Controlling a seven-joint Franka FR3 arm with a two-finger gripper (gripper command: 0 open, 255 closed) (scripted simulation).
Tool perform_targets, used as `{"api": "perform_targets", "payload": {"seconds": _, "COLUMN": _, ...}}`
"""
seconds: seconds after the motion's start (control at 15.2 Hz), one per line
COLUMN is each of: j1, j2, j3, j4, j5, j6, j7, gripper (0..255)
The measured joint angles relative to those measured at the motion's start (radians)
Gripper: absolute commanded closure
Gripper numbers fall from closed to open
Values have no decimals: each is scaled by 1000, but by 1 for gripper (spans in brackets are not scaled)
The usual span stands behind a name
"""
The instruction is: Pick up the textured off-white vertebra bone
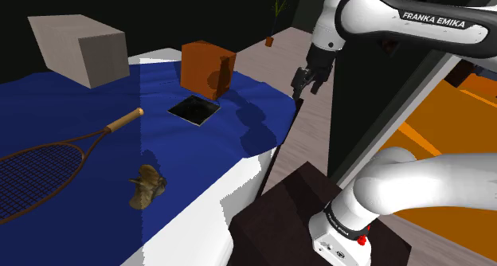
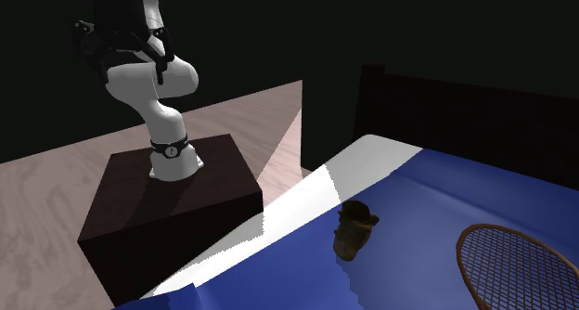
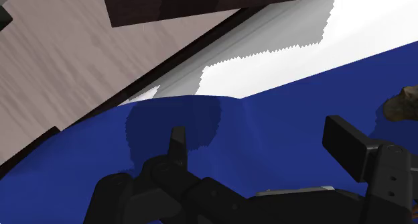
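Nothing of the task is done yet, as I judge it. My pincer hangs in the air above the edge of the blue cover, near the orange box, and it holds nothing. In the wrist view its two fingers stand wide apart with only blue cloth between them.

The bone lies on the cover close to the white edge of the bed, just beside the head of the racket and well apart from my pincer. It looks brownish and knobbly in this dim light, not off-white. From the second exterior view it sits alone, touching nothing but the cloth, with the racket's frame near it. In the wrist view I catch only a piece of it, off to the side of my right-hand finger.

So the whole job is left: travel over to the bone, come down around it, close, and lift. The dark pad and the grey box lie away from that path, I think.
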Motion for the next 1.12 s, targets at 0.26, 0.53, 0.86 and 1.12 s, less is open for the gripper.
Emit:
{"api": "perform_targets", "payload": {"seconds": 0.26, "j1": 14, "j2": 43, "j3": 48, "j4": -1, "j5": 24, "j6": 33, "j7": 57, "gripper": 0}}
{"api": "perform_targets", "payload": {"seconds": 0.53, "j1": 32, "j2": 129, "j3": 126, "j4": 8, "j5": 54, "j6": 94, "j7": 152, "gripper": 0}}
{"api": "perform_targets", "payload": {"seconds": 0.86, "j1": 49, "j2": 283, "j3": 232, "j4": 60, "j5": 75, "j6": 171, "j7": 288, "gripper": 0}}
{"api": "perform_targets", "payload": {"seconds": 1.12, "j1": 56, "j2": 402, "j3": 305, "j4": 116, "j5": 68, "j6": 213, "j7": 392, "gripper": 0}}
